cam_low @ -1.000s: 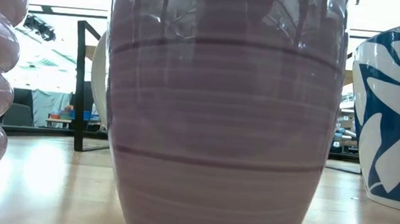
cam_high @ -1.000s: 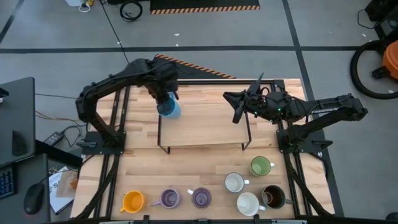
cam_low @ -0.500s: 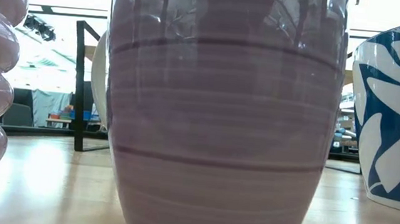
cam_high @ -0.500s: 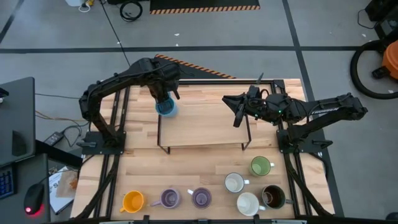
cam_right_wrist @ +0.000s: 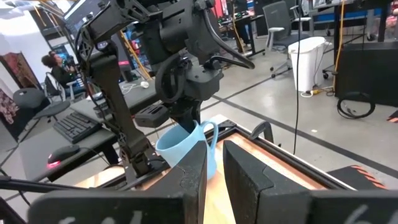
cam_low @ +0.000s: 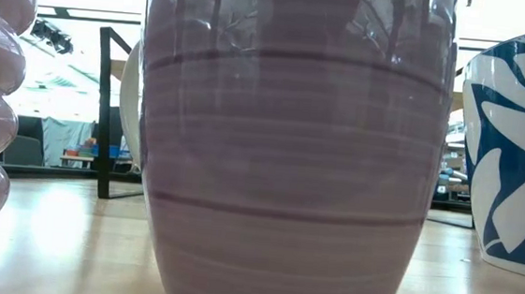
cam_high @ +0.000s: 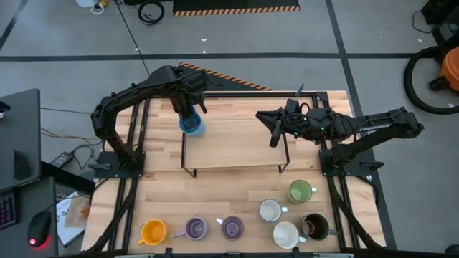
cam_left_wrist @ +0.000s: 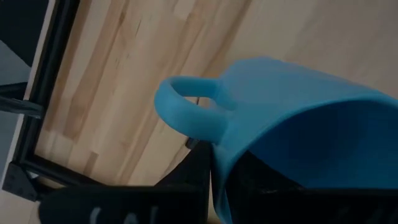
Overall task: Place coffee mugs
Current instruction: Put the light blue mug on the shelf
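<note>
My left gripper (cam_high: 188,113) points down over the far left corner of a raised wooden shelf (cam_high: 233,147) and is shut on a blue mug (cam_high: 191,125). That mug also shows in the right wrist view (cam_right_wrist: 186,149). My right gripper (cam_high: 275,130) hovers level above the shelf's right end, pointing toward the blue mug, part open with nothing between its fingers. Standing upright near the table's front edge are an orange mug (cam_high: 153,231), two purple mugs (cam_high: 195,228) (cam_high: 232,227), two white mugs (cam_high: 270,211) (cam_high: 285,233), a green mug (cam_high: 300,190) and a dark brown mug (cam_high: 314,226). My left gripper holds the blue mug by its rim wall (cam_left_wrist: 219,177), right beside the handle (cam_left_wrist: 186,115). One finger (cam_left_wrist: 202,165) is outside the wall and the other inside the cup. The fingers come from above, pointing down. The mug hangs tilted below them, over the shelf.
The shelf stands on thin black legs (cam_low: 105,116) in the table's middle. In the low view a purple mug (cam_low: 289,168) fills the picture, with a white mug with blue pattern (cam_low: 515,158) beside it. Bare wood lies between shelf and mug row.
My left gripper has rolled a little about its own pointing line, and the blue mug has swung slightly with it toward the table's far left, still hanging from the fingers.
</note>
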